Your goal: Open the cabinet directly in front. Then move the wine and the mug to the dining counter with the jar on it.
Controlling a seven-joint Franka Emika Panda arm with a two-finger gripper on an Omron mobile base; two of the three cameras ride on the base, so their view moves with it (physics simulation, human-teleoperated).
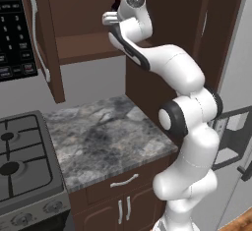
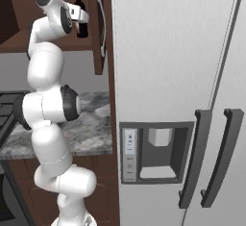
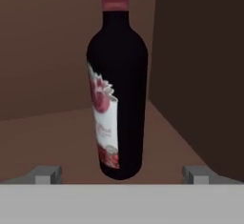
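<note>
- Inside open cabinet (image 1: pixel 88 48), on shelf near right wall: wine (image 3: pixel 118 99), upright.
- Gripper (image 3: pixel 121 175) just short of bottle, jaws spread wide, holding nothing.
- Likely heavy, rigid, slick, breakable glass.
- Best gripped low on body, not neck.

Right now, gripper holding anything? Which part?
Nothing held. The gripper is open, its fingertips apart on either side of the wine, which stands upright in the cabinet.
</note>
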